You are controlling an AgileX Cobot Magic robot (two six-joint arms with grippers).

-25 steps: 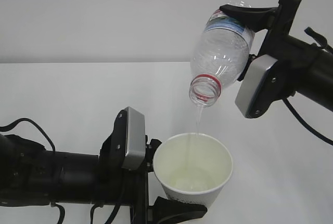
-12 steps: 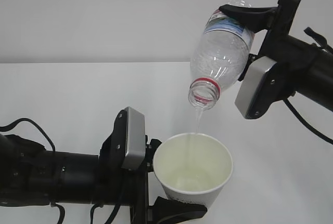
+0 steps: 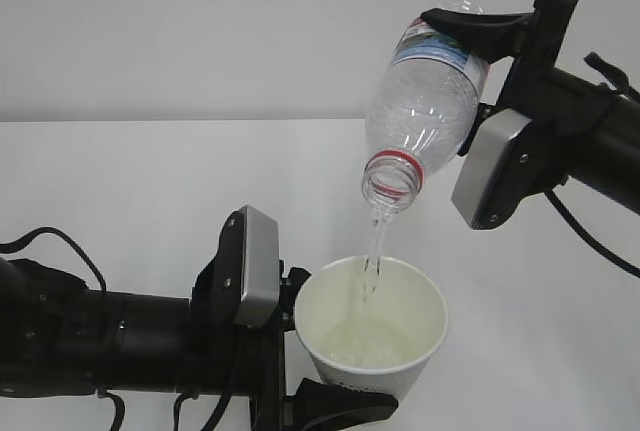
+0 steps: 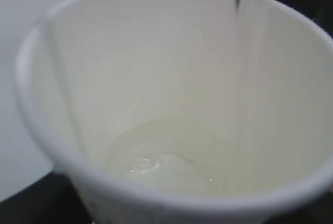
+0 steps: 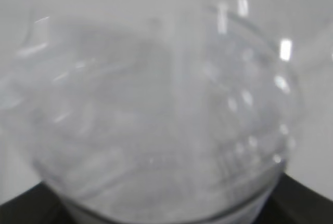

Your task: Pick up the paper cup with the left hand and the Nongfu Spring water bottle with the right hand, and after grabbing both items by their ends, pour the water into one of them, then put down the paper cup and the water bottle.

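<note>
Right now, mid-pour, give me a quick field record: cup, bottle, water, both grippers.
paper cup: upright, held low by left gripper, shallow pool inside
Nongfu Spring water bottle: uncapped, tipped mouth-down above the cup, held near its base by right gripper
water: thin stream from bottle mouth into cup
table: white, no spill visible

A plain white worktop is seen across the lower part of the exterior view. Behind it a pale grey wall is seen, met along a straight horizontal edge. A strip of the worktop is also glimpsed in the left wrist view.
</note>
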